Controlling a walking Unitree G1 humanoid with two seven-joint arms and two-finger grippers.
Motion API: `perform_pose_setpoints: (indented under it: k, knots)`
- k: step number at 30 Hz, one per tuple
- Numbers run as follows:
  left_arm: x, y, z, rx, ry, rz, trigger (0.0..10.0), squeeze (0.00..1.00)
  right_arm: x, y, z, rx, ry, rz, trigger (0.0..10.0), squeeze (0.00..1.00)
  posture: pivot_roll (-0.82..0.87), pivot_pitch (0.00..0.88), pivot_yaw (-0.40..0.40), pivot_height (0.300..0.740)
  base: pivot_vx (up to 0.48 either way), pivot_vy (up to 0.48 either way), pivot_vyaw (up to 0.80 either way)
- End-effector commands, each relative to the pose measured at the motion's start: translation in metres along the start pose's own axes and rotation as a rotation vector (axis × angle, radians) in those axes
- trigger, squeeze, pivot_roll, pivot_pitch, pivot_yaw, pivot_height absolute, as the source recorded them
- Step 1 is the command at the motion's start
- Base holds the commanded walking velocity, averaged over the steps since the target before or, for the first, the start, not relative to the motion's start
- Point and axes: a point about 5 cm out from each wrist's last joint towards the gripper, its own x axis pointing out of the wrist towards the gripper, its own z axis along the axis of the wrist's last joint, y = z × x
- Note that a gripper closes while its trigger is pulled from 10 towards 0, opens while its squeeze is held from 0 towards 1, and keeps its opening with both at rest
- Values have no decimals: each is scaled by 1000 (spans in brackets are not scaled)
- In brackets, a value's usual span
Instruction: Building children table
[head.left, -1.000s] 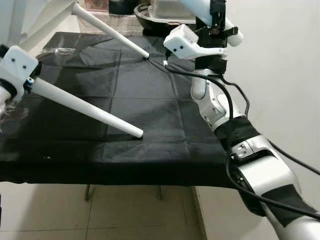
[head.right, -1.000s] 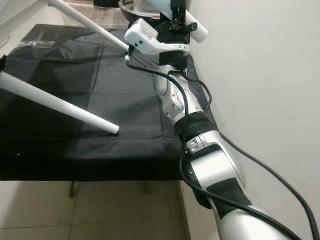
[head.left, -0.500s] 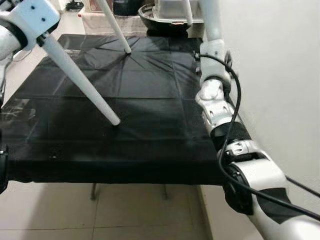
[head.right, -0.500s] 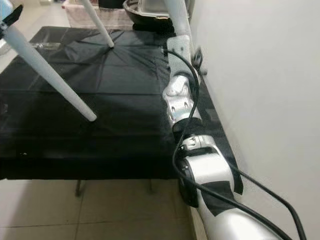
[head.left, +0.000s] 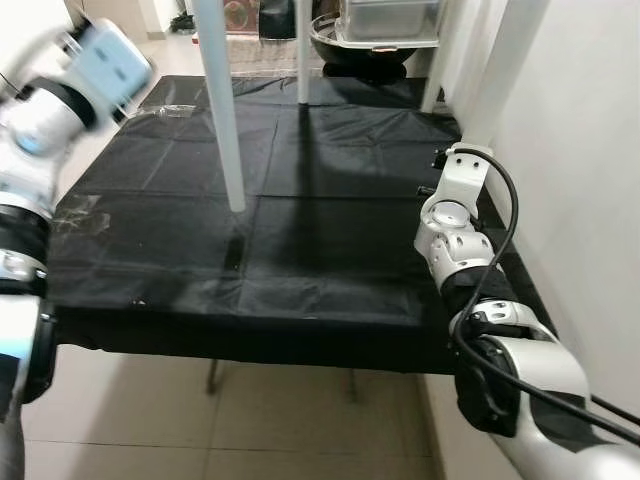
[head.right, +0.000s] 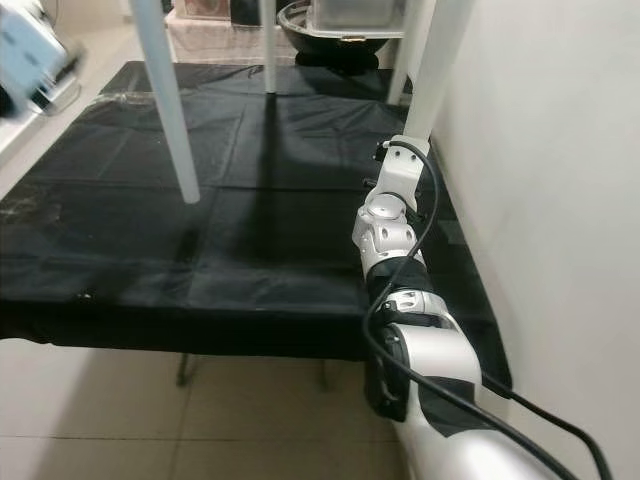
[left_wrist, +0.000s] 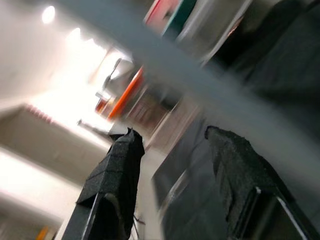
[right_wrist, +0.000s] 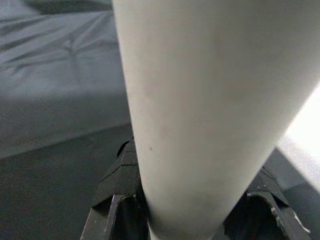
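Observation:
The white children's table shows as four legs nearly upright over the black cloth. The near left leg ends at a tip by the cloth's middle. A far leg and a back right leg stand behind. My right gripper is shut on the near right leg, which sits thick and white between its fingers. My left arm is raised at the left, blurred, apart from the near left leg. My left gripper is open, with a blurred grey bar crossing beyond its fingers.
The work table's black cloth reaches to a front edge with tiled floor below. A white wall runs close along the right. A dark basin with a clear box stands at the back. Crumpled plastic film lies at the left edge.
The table legs have swung from steeply tilted to nearly upright. My left gripper, which was at the base of the near left leg, is now off it. The camera view has also shifted.

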Motion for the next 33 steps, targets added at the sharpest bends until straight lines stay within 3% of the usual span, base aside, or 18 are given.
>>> perform_pose_setpoints:
  k: [1, 3, 5, 6, 9, 11, 12, 13, 14, 19, 20, 22, 23, 25, 27, 30, 32, 33]
  knots:
    - [0, -29, 1, -24, -39, -98, 10000, 0, -4, 7, -40, -19, 230, 39, 10000, 0, 123, 120, -28, 740, 0, 0, 0]
    - [-1, -51, 4, -73, -67, -139, 10000, 0, -4, 7, -42, 7, 248, 53, 10000, 0, 122, 121, -29, 740, 0, 0, 0]
    - [-2, -56, 5, -82, -73, -142, 10000, 0, -4, 7, -43, 13, 251, 60, 10000, 0, 122, 121, -29, 740, 0, 0, 0]
    - [-5, -67, 9, -102, -94, -144, 10000, 0, -5, 8, -45, 1, 254, 81, 10000, 0, 118, 123, -28, 740, 0, 0, 0]
    - [-7, -78, 12, -133, -102, -143, 10000, 0, -5, 9, -47, -6, 259, 91, 10000, 0, 116, 124, -27, 740, 0, 0, 0]
    - [-15, -98, 19, -200, -115, -150, 10000, 0, -6, 9, -50, -11, 268, 95, 10000, 0, 116, 127, -28, 740, 0, 0, 0]
    - [-15, -98, 19, -200, -115, -150, 10000, 0, -6, 9, -50, -11, 268, 95, 10000, 0, 116, 127, -28, 740, 0, 0, 0]
    - [-21, -112, 23, -243, -118, -156, 10000, 0, -6, 8, -51, -10, 268, 99, 10000, 808, 113, 126, -28, 740, 0, 0, 0]
    - [-29, -127, 27, -297, -112, -154, 10000, 0, -6, 8, -52, -7, 265, 98, 10000, 1000, 111, 126, -29, 740, 0, 0, 0]
    - [-45, -148, 32, -395, -80, -144, 10000, 0, -7, 8, -52, 5, 265, 110, 10000, 1000, 111, 128, -29, 740, 0, 0, 0]
    - [-55, -159, 32, -458, -39, -128, 10000, 0, -7, 8, -52, 10, 259, 121, 10000, 129, 108, 124, -32, 740, 0, 0, 0]
    - [-62, -165, 31, -497, -10, -117, 10000, 0, -8, 8, -52, 13, 254, 129, 10000, 129, 108, 124, -33, 740, 0, 0, 0]
    - [-73, -173, 31, -520, 22, -112, 10000, 0, -9, 6, -52, 6, 230, 149, 10000, 0, 102, 122, -33, 740, 0, 0, 0]
    - [-83, -178, 29, -573, 64, -84, 10000, 0, -11, 4, -52, 4, 197, 181, 10000, 0, 101, 119, -34, 740, 0, 0, 0]
    - [-104, -187, 29, -645, 135, -51, 10000, 0, -22, -2, -48, 13, 60, 277, 10000, 0, 97, 111, -38, 740, 0, 0, 0]
    - [-114, -193, 29, -672, 160, -45, 10000, 0, -31, -4, -49, 10, -4, 343, 10000, 0, 89, 102, -38, 740, 0, 0, 0]
    - [-136, -206, 31, -736, 222, -35, 10000, 0, -58, -11, -57, -73, -166, 444, 10000, 0, 79, 86, -38, 740, 0, 0, 0]
    - [-136, -206, 31, -736, 222, -35, 10000, 0, -58, -11, -57, -73, -166, 444, 10000, 0, 79, 86, -38, 740, 0, 0, 0]
